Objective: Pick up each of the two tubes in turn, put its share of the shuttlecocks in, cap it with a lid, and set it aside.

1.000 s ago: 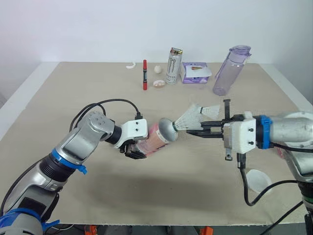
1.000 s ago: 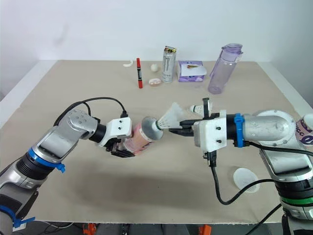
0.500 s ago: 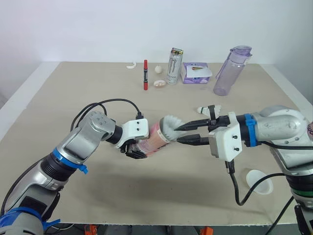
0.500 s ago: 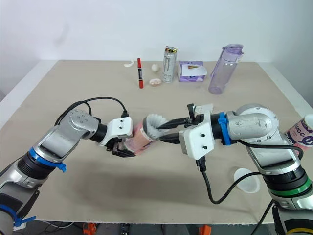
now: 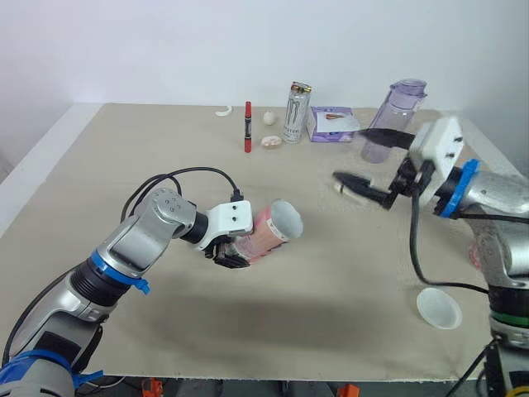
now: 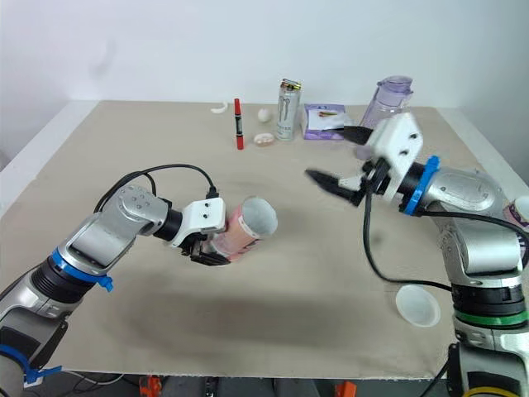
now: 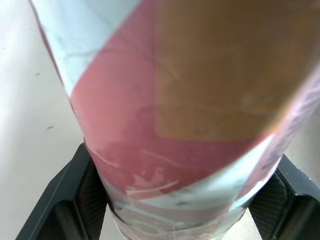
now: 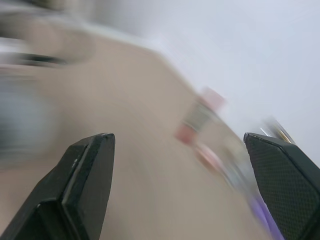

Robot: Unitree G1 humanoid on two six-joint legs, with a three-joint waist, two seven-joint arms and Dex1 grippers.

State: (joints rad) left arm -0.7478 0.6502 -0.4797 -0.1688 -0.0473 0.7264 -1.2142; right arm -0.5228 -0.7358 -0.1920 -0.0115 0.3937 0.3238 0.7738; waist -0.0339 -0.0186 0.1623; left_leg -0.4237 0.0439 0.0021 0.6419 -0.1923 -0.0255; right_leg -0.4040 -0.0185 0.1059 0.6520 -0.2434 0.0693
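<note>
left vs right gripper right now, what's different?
The left gripper is shut on the tube; the right gripper is open and empty. The left gripper sits low over the table; the right gripper is raised higher. Both have two black fingers.

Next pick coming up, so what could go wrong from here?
The tube, uncapped, lies tilted in the left gripper; if its mouth dips, anything inside may slide out. The open right gripper hangs near the purple bottle; a wide swing might topple it. The lid sits near the table's front edge and could be nudged off.
</note>
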